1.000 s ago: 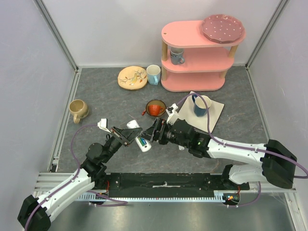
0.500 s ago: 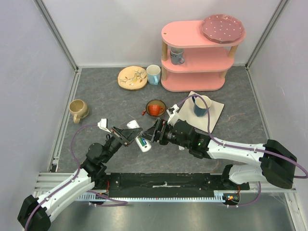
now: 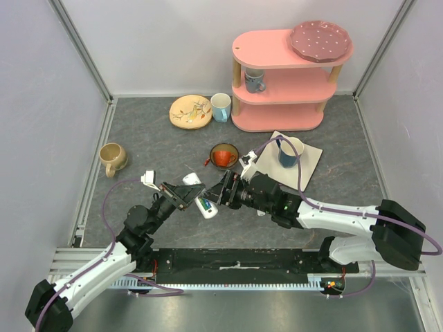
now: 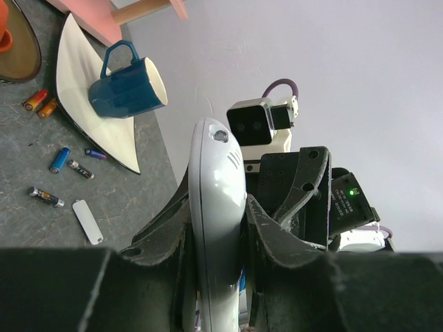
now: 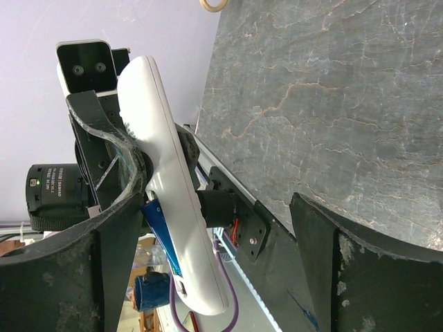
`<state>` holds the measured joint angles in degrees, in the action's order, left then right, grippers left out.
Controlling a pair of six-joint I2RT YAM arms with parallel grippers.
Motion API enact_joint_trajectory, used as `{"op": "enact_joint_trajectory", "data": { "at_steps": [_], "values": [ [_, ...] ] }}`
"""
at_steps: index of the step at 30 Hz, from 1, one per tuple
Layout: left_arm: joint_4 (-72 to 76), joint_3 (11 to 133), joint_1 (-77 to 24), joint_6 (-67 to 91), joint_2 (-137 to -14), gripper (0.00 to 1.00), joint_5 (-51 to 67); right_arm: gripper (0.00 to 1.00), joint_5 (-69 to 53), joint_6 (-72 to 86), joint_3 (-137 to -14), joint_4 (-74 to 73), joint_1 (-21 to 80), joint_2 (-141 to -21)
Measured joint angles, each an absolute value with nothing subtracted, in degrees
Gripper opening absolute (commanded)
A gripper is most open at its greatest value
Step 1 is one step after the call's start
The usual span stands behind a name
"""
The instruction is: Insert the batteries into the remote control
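Note:
My left gripper [image 3: 187, 194] is shut on the white remote control [image 3: 204, 202] and holds it above the table, edge-on in the left wrist view [image 4: 214, 159]. My right gripper [image 3: 223, 191] faces it, open wide, with its fingers [image 5: 83, 277] on either side of the remote [image 5: 166, 187]. A blue battery [image 5: 160, 232] lies in the remote's slot next to one finger. Several loose batteries [image 4: 59, 159] and a small white cover [image 4: 88, 221] lie on the table near the white square plate.
A brown bowl [image 3: 223, 156] sits just behind the grippers. A blue mug [image 3: 289, 152] stands on the white square plate at the right. A tan mug [image 3: 112, 158] is at the left. A yellow plate [image 3: 190, 111], a cup [image 3: 221, 106] and a pink shelf [image 3: 284, 76] stand at the back.

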<state>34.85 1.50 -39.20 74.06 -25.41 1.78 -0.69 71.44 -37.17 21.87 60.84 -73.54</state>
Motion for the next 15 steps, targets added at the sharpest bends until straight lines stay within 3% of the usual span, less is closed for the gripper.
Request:
{"op": "enact_joint_trajectory", "data": {
  "at_steps": [15],
  "values": [
    [34.92,1.5,-39.24,74.06,-26.39,0.02,1.85,0.9,-1.52,72.49,-35.57,24.01,60.73,-73.69]
  ]
}}
